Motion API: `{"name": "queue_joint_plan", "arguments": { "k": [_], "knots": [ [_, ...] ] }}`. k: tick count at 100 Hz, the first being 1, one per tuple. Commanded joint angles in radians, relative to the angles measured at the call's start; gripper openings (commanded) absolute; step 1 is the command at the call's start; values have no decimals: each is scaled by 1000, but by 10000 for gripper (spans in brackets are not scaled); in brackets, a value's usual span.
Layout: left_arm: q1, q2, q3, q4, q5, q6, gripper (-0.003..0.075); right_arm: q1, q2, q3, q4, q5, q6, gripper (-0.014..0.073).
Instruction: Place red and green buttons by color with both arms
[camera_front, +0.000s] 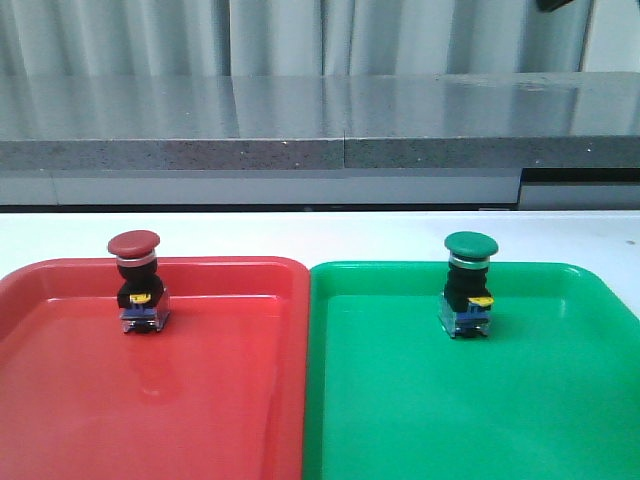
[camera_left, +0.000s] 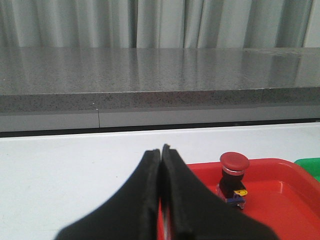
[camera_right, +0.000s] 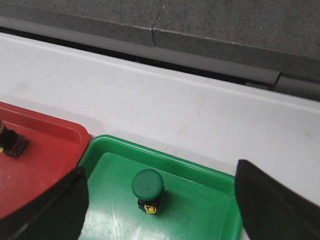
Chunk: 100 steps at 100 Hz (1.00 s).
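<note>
The red button (camera_front: 137, 280) stands upright in the red tray (camera_front: 200, 400), near its far edge. The green button (camera_front: 468, 283) stands upright in the green tray (camera_front: 540, 410), near its far edge. Only a bit of my right arm shows in the front view. In the left wrist view my left gripper (camera_left: 161, 151) is shut and empty, held level well above the table, with the red button (camera_left: 233, 177) beyond it to one side. In the right wrist view my right gripper (camera_right: 160, 197) is wide open and empty, high above the green button (camera_right: 148, 190).
The two trays lie side by side on a white table (camera_front: 320, 235). A grey stone ledge (camera_front: 320, 120) and curtains run behind the table's far edge. The red tray's corner (camera_right: 45, 145) also shows in the right wrist view.
</note>
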Motion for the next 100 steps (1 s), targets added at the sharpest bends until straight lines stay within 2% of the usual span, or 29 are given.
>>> {"name": "queue_joint_plan", "arguments": {
  "k": [1,29,36,45,62,70,100],
  "knots": [
    [1,-30,42,1,-80,-4,-19,-3,-105,18,-23,-34,-5,592],
    [1,-30,42,1,-80,-4,-19,-3,-368,157,-23,46,-5,589],
    [1,-30,42,1,-80,-4,-19,-3,-425,181,-23,74,-5,546],
    [1,-30,42,1,-80,-4,-19,-3,-490,196,-29,114,-5,418],
    [1,-30,42,1,-80,-4,-19,-3,-576,203,-45,135,-5,63],
    [1,-30,42,1,-80,-4,-19,-3,-589,203,-45,133,-5,-76],
    [1,-30,42,1,-80,-4,-19,-3,-591,203,-45,135,-5,-68]
  ]
}}
